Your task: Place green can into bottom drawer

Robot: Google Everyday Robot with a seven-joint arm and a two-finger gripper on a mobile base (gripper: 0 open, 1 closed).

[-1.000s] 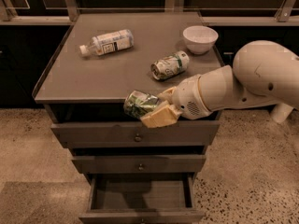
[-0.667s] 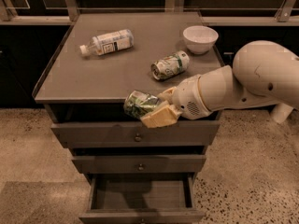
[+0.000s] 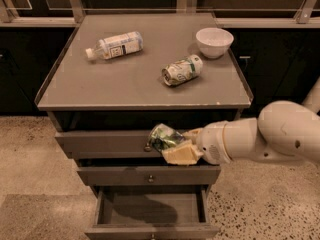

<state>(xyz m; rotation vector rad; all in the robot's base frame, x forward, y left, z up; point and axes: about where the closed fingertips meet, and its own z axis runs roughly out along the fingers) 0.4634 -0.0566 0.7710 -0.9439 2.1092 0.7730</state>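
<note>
My gripper (image 3: 176,145) is closed around the green can (image 3: 162,136); the open bottom drawer (image 3: 150,211) lies at 6 o'clock.

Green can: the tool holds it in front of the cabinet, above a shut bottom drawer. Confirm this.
Not quite. The bottom drawer is pulled open, not shut; the camera view shows its inside. The rest holds: the tool holds the green can in front of the cabinet, above that drawer.
</note>
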